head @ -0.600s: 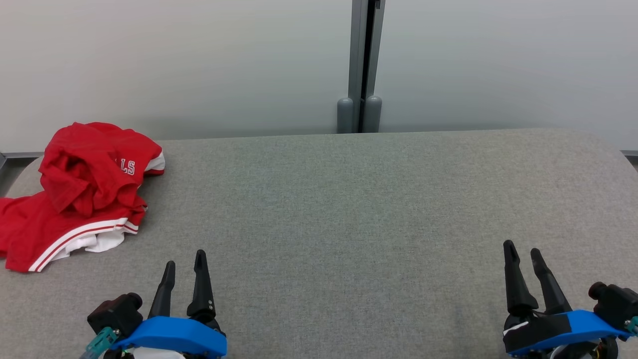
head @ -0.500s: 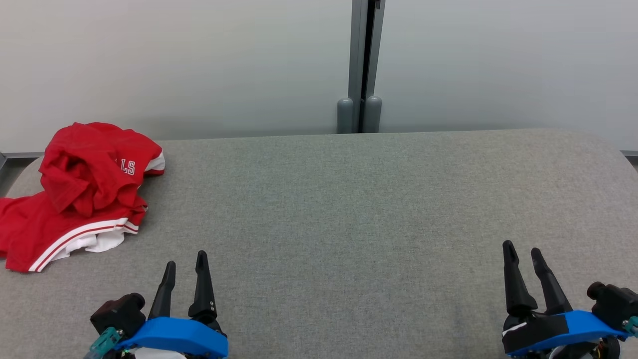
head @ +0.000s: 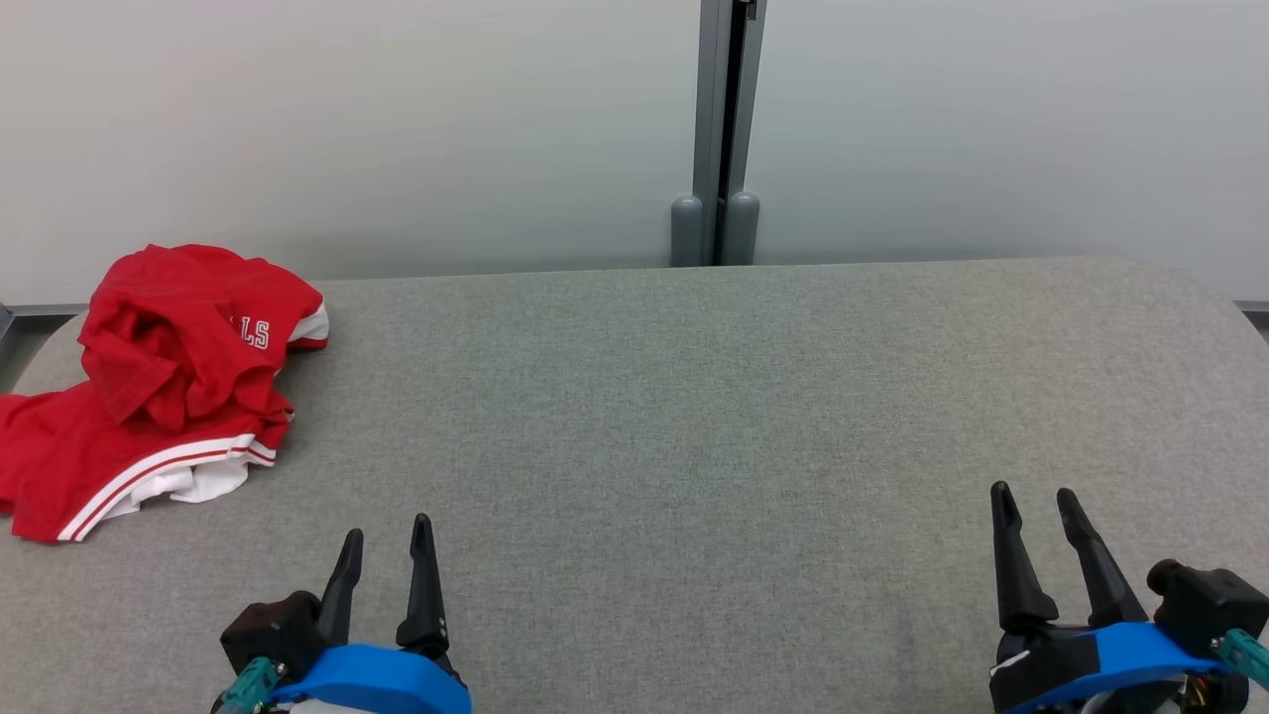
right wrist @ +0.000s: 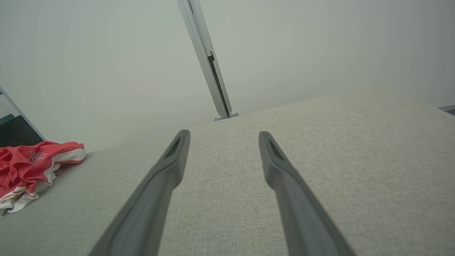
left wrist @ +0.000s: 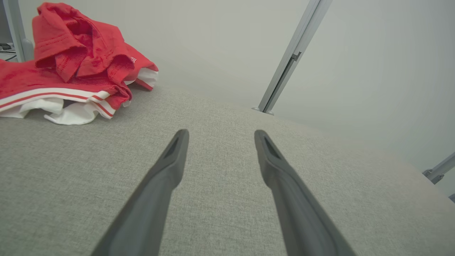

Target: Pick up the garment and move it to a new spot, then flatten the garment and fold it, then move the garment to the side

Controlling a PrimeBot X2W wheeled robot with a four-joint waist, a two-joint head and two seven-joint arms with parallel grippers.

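Left end effector point(head: 389, 528) spread, empty; garment point(head: 169, 377) crumpled, well apart

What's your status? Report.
Left gripper open, empty. Right gripper open, empty. Red garment bunched at table's left end, untouched. Nothing between it and left gripper.

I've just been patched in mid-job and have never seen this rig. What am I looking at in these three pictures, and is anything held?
It is a two-armed robot. One picture looks down from its head: left claw lower left, right claw lower right. The other two come from wrist cameras, each looking along its claw's two dark fingers. A crumpled red garment lies at the far left of the grey padded surface. Both claws are open, holding nothing, apart from the garment.
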